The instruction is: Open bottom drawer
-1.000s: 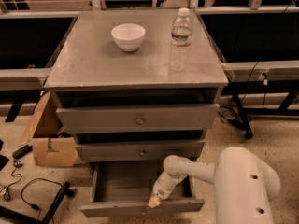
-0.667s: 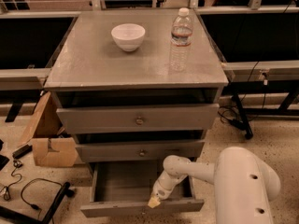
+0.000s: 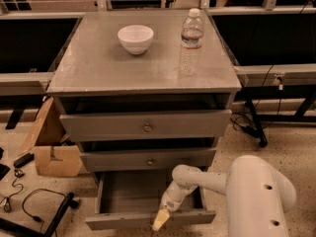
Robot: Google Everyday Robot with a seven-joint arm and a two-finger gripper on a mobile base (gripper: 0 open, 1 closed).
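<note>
Gripper sits low at the front of the table, against the middle of the front panel of the bottom drawer, where the knob would be; the knob itself is hidden. Whether the gripper is spread or clamped on the knob cannot be told.

Status: the bottom drawer stands well out from under the middle drawer, with its bare grey floor exposed. On this evidence the opening is largely complete; only backing away remains. The drawer tray extends rearward from the gripper, beneath the arm.
</note>
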